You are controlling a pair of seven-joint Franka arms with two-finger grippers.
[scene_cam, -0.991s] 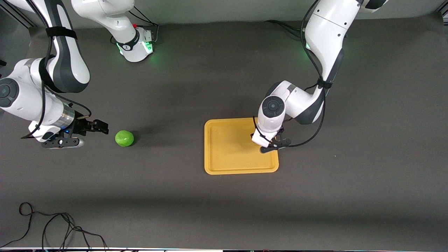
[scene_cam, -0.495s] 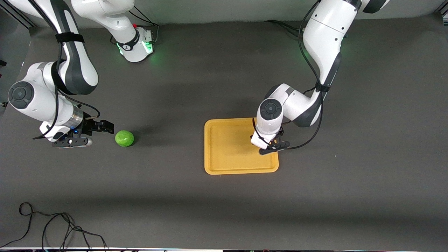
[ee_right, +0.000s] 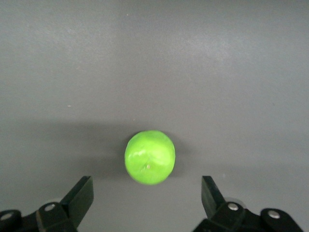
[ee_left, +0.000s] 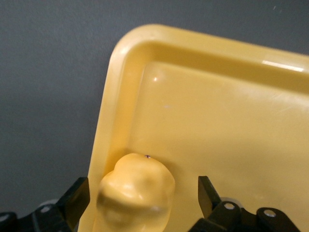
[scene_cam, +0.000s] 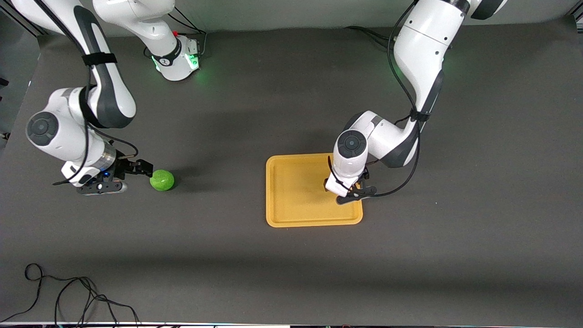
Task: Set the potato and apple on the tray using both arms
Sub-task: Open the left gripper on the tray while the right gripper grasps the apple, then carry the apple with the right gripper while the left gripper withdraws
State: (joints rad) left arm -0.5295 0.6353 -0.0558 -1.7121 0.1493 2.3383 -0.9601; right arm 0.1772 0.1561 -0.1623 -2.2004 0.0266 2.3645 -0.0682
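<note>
The lumpy yellow-orange potato (ee_left: 137, 191) lies on the yellow-orange tray (ee_left: 227, 121), close against its rim. My left gripper (ee_left: 143, 193) is open, one finger on each side of the potato with a gap to it. In the front view this gripper (scene_cam: 353, 193) is low over the tray (scene_cam: 296, 205) near the edge toward the left arm's end, and the wrist hides the potato. The glossy green apple (scene_cam: 161, 180) rests on the dark mat toward the right arm's end. My right gripper (scene_cam: 146, 169) is open high above it; the apple (ee_right: 149, 157) sits well below its fingertips (ee_right: 79, 195).
A black cable (scene_cam: 68, 296) loops on the mat near the front camera at the right arm's end. The right arm's green-lit base (scene_cam: 175, 59) stands at the table's back edge. Bare dark mat lies between apple and tray.
My left gripper has opened and let go of the potato, which now rests on the tray. My right arm has moved closer to the apple with its gripper still open.
</note>
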